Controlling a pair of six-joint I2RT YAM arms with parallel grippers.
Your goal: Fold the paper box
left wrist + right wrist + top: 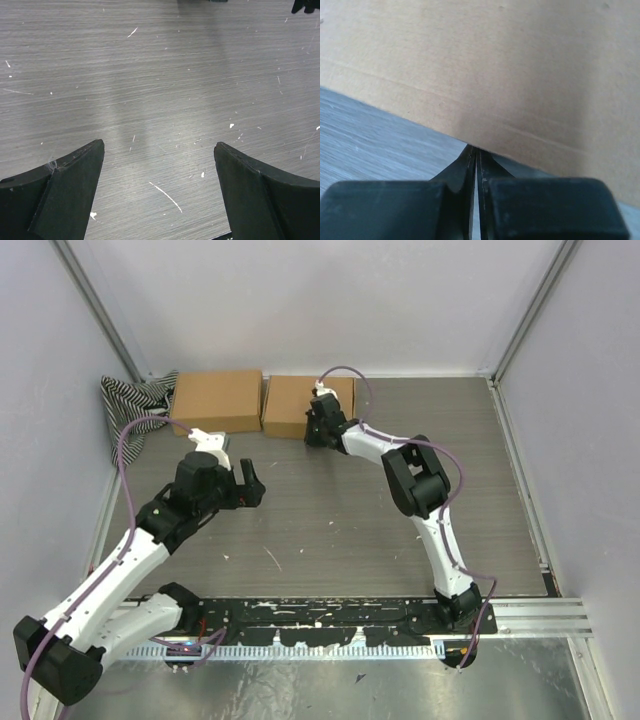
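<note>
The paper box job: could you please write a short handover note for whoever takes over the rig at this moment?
Left gripper: open, empty, over bare table.
Right gripper: shut, tips at the near edge of the right box; whether they pinch cardboard cannot be told.
Things: two brown cardboard boxes side by side at the far edge, the left box untouched; striped cloth in the far left corner.
Done: right arm is at its box.
Left: the folding; how far either box is folded does not show.
</note>
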